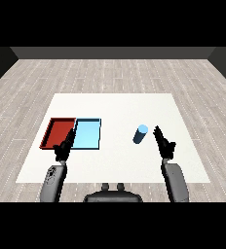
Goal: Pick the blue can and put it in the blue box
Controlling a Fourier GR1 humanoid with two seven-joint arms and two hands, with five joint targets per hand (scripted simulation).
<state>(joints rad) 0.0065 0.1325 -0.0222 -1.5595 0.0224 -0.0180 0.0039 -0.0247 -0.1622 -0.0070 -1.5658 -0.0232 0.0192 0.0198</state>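
1. Can (pixel 140 134) — blue, standing right of the frame's centre on the white table (pixel 115 165) — is waiting untouched, well apart from both trays.
2. Right hand (pixel 164 142) is hovering just beside the can, toward the frame's right; its fingers are stretched out and holding nothing, probably lined up for a sideways grasp.
3. Left hand (pixel 65 147) is resting at the lower left, fingers straight and holding nothing, overlapping the near edges of the trays — likely just parked there.
4. Blue tray (pixel 87 134) is lying left of centre, touching the red tray (pixel 58 132); carrying the can there means crossing leftward.
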